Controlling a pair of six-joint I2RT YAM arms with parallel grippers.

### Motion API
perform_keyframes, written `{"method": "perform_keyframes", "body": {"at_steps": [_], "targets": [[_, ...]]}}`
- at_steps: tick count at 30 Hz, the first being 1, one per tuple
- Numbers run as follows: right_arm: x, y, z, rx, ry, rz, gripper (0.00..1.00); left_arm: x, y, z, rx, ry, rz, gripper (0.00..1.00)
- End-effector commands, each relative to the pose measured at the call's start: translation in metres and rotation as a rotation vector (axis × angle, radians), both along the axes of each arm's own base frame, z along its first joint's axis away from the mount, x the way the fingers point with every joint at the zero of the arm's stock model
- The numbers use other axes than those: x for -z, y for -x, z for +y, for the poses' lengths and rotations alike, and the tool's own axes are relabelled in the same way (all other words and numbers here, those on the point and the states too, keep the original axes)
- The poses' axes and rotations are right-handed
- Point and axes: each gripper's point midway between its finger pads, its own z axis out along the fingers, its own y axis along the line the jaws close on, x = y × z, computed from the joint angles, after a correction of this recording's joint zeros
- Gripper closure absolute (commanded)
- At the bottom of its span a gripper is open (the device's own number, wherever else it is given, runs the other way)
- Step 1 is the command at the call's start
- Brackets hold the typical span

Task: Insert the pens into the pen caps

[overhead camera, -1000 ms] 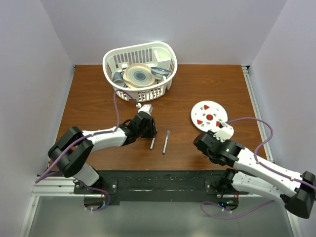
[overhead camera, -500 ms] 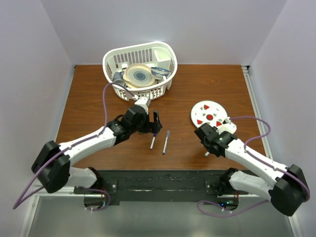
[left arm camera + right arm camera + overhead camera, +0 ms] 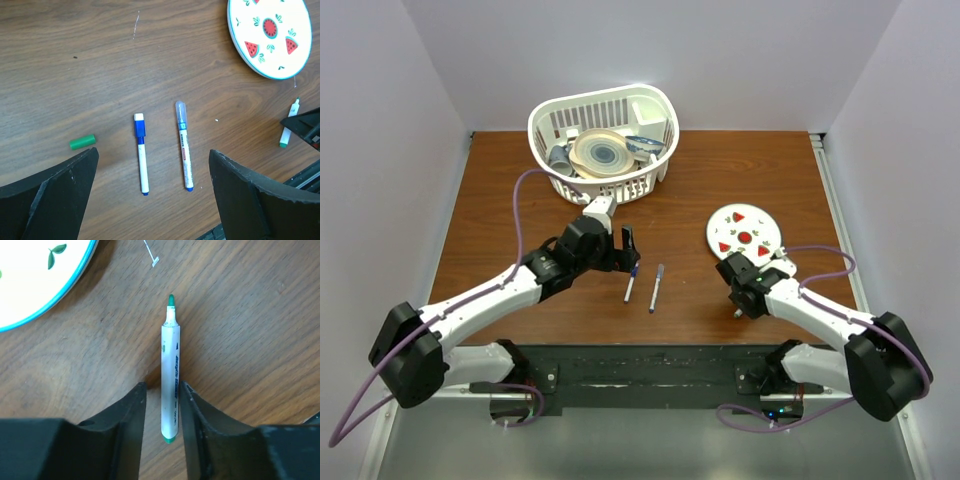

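Right claw (image 3: 162, 385), narrowed, brackets an uncapped green-tipped white marker pen (image 3: 170, 375) lying on the brown wooden worktop (image 3: 75, 75), with a sliver of gap showing. Left claw (image 3: 152, 155), spread wide, hovers over a blue-ended white pen (image 3: 141, 152) and a clear-capped white pen (image 3: 184, 150). A small green plastic cap (image 3: 82, 142) lies nearby.

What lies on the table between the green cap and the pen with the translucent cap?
The blue pen lies between the green cap and the translucent-capped pen, touching neither; the left wrist view shows it.
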Motion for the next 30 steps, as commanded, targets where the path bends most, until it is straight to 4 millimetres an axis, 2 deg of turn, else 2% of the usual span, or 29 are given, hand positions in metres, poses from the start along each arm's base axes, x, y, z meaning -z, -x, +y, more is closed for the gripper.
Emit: {"method": "perform_keyframes", "body": {"at_steps": [1, 3, 5, 6, 11, 16, 17, 18, 19, 21, 23, 24, 26, 27, 28, 30], "targets": [[0.015, -0.002, 0.007, 0.006, -0.045, -0.007, 0.69, -0.013, -0.003, 0.006, -0.022, 0.021, -0.044, 0.04], [0.017, -0.006, 0.011, -0.029, -0.052, -0.012, 0.79, -0.018, -0.002, 0.006, -0.021, 0.039, -0.052, 0.05], [0.019, -0.006, 0.017, -0.086, -0.063, 0.008, 0.97, -0.024, 0.002, 0.001, 0.003, 0.071, -0.057, 0.08], [0.016, -0.010, 0.021, -0.108, -0.074, -0.002, 1.00, -0.027, 0.003, -0.001, 0.010, 0.088, -0.060, 0.09], [-0.009, -0.023, 0.047, -0.305, -0.139, -0.055, 1.00, -0.039, 0.009, -0.012, 0.061, 0.160, -0.068, 0.13], [-0.033, -0.028, 0.088, -0.507, -0.293, -0.133, 1.00, -0.044, 0.013, -0.032, 0.123, 0.242, -0.050, 0.16], [-0.040, -0.027, 0.103, -0.572, -0.350, -0.149, 1.00, -0.045, 0.013, -0.035, 0.131, 0.253, -0.046, 0.16], [-0.043, -0.027, 0.111, -0.609, -0.379, -0.163, 1.00, -0.051, 0.010, -0.041, 0.139, 0.287, -0.062, 0.17], [-0.046, -0.026, 0.117, -0.638, -0.400, -0.175, 1.00, -0.049, 0.010, -0.045, 0.154, 0.296, -0.051, 0.17], [-0.061, -0.028, 0.135, -0.712, -0.446, -0.245, 1.00, -0.057, 0.008, -0.056, 0.178, 0.344, -0.057, 0.18], [-0.075, -0.026, 0.152, -0.792, -0.474, -0.306, 1.00, -0.053, 0.010, -0.067, 0.216, 0.369, -0.031, 0.18], [-0.084, -0.026, 0.158, -0.820, -0.486, -0.342, 1.00, -0.059, 0.012, -0.074, 0.242, 0.412, -0.029, 0.18], [-0.098, -0.021, 0.173, -0.890, -0.502, -0.399, 1.00, -0.053, 0.011, -0.084, 0.266, 0.438, -0.001, 0.19], [-0.104, -0.021, 0.178, -0.907, -0.509, -0.422, 1.00, -0.056, 0.011, -0.089, 0.279, 0.470, 0.004, 0.19], [-0.111, -0.019, 0.181, -0.922, -0.517, -0.451, 1.00, -0.048, 0.013, -0.095, 0.298, 0.475, 0.035, 0.20], [-0.122, -0.016, 0.190, -0.956, -0.536, -0.497, 1.00, -0.046, 0.015, -0.101, 0.321, 0.504, 0.051, 0.23]]}}
